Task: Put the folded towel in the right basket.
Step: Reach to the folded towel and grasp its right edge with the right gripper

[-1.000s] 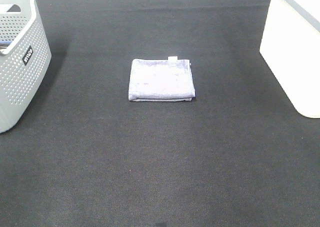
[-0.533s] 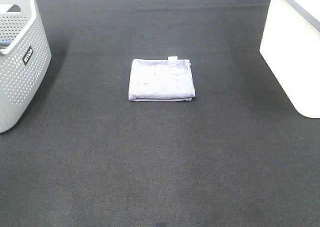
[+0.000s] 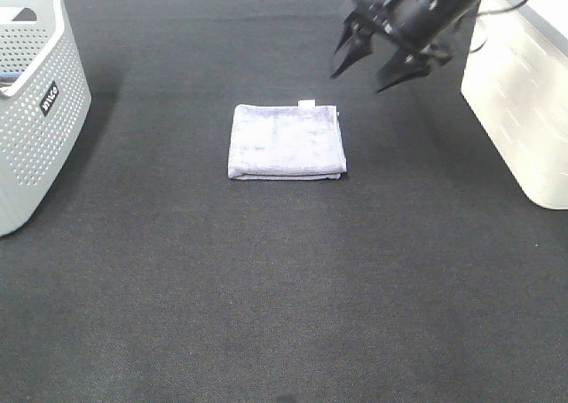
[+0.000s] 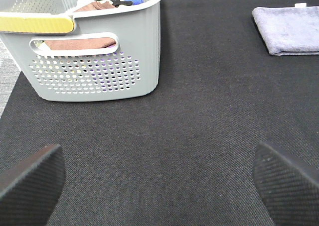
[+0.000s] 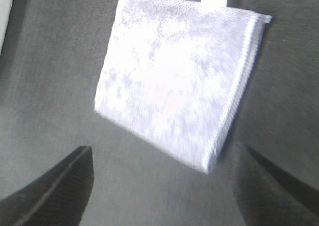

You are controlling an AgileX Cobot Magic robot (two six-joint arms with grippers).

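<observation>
The folded towel (image 3: 287,142), pale lavender-grey with a small white tag at its far edge, lies flat on the black mat at the middle. It also shows in the left wrist view (image 4: 291,28) and in the right wrist view (image 5: 174,81). My right gripper (image 3: 366,64) is open and empty, in the air beyond and to the right of the towel. Its fingertips (image 5: 60,183) frame the towel in the right wrist view. The right basket (image 3: 524,92), a plain white bin, stands at the right edge. My left gripper (image 4: 159,178) is open and empty, out of the exterior view.
A grey perforated basket (image 3: 35,110) with a black label stands at the left edge. In the left wrist view this basket (image 4: 94,66) holds brown and blue cloths. The black mat (image 3: 284,288) covers the table.
My right arm has come into the exterior view from the upper right, its open gripper now above the mat near the towel. The towel and both baskets have not moved.
</observation>
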